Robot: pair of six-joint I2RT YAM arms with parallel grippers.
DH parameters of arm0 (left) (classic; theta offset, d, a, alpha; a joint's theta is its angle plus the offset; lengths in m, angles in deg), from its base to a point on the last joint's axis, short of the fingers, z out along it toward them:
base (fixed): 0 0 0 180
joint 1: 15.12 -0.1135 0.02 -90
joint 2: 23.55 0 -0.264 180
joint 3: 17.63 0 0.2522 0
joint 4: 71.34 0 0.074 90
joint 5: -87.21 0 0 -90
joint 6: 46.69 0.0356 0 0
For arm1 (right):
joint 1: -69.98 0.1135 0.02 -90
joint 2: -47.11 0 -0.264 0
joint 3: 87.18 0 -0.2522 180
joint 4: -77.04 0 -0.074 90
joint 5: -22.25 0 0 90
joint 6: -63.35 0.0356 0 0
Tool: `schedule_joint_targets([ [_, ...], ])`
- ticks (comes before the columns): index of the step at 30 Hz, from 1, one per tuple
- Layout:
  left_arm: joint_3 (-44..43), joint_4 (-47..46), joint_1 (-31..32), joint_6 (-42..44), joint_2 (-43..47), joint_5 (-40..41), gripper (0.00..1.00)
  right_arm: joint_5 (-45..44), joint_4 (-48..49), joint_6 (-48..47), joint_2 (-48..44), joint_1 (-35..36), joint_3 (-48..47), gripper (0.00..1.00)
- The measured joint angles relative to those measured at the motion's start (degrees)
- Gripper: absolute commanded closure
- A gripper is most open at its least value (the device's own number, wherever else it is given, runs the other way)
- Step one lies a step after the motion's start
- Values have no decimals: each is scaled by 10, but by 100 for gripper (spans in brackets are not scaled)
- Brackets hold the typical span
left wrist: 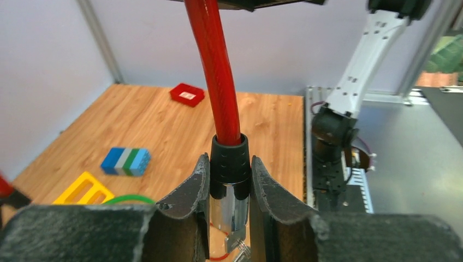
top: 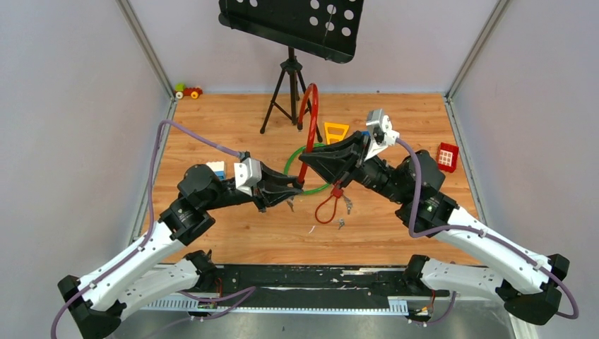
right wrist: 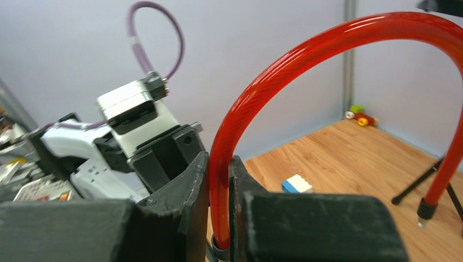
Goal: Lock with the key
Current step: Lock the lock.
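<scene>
Key [left wrist: 236, 240]: tiny, thin, flat, silvery-grey, glinting; directly below the left end effector [left wrist: 230, 164], between its fingers [left wrist: 191, 191], at the lower end of the chrome barrel [left wrist: 228, 210]; partly cropped, hence outline not discernible, nor whether seated in the barrel. Left end effector: fingers flanking the black collar [left wrist: 230, 144] and barrel of the red cable [right wrist: 306, 54], close on both sides; pressed or merely alongside, impossible to tell. Right end effector [right wrist: 218, 161]: closed on the same cable, just beyond the left one, beneath the arch. Below the right end effector, on the table [top: 233, 127]: thin red loop [top: 325, 210] with small silvery pieces [top: 346, 205] beside it, too small to identify.
</scene>
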Motion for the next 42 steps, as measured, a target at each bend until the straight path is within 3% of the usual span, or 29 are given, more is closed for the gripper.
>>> schedule_joint_targets([
  [11,-43,103,5,92,-19,213,100,-348,-5,2,49,85,-8,100],
  [18,-74,139,40,180,-46,357,100,-552,-49,17,120,141,-82,99],
  [21,-76,139,63,211,-47,416,100,-597,-60,29,132,154,-97,86],
  [29,-68,115,68,219,-20,492,100,-584,-50,10,96,160,-59,53],
  [38,-74,116,66,217,8,546,100,-436,-87,-87,-49,161,-22,48],
  [42,-92,129,66,218,12,537,100,-430,-146,-114,-104,160,-14,45],
])
